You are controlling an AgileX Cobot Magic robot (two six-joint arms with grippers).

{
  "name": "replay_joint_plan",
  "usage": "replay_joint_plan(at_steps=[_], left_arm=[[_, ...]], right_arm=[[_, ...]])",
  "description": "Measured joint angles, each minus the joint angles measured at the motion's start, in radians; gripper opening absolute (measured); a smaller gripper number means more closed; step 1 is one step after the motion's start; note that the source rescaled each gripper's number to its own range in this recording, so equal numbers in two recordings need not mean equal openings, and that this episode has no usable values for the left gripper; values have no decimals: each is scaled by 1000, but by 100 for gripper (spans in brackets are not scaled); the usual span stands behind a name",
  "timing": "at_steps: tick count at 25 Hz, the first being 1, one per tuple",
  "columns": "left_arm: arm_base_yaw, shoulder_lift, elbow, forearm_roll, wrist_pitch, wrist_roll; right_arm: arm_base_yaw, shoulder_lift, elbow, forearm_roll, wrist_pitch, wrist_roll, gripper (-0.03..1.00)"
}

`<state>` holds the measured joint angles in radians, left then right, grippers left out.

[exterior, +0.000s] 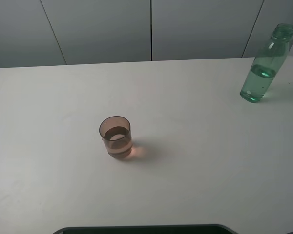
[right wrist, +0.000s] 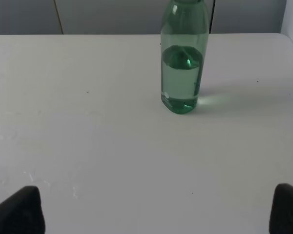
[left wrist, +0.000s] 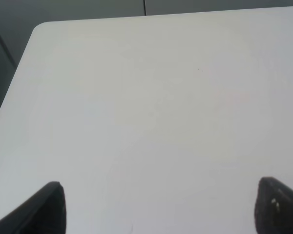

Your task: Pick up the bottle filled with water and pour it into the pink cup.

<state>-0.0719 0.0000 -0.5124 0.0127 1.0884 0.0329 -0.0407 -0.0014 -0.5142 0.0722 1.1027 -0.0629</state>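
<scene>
Right wrist view cuts off the bottle [right wrist: 183,73] at its neck. You see it upright on the white tabletop [exterior: 195,146], well beyond the right jaws [right wrist: 158,209], which stand wide apart. Far from it stands the pink cup [exterior: 116,137]. Your left jaws [left wrist: 161,207] also gape, empty.

A high camera looks down over the plain white worktop [exterior: 195,146] toward grey wall panels. Each wrist camera looks low along that worktop, past its own dark jaws. High and right wrist views share the tall green-tinted transparent plastic bottle [exterior: 263,68] [right wrist: 183,63].
</scene>
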Motion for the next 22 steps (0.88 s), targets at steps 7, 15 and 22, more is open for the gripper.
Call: replay_joint_plan(at_steps=[7, 15, 22], left_arm=[[0, 0, 0, 0, 0, -2], [0, 0, 0, 0, 0, -2], [0, 0, 0, 0, 0, -2]], right_arm=[[0, 0, 0, 0, 0, 0, 100], [14, 0, 0, -36, -2, 55, 100], [41, 0, 0, -36, -2, 63, 100]])
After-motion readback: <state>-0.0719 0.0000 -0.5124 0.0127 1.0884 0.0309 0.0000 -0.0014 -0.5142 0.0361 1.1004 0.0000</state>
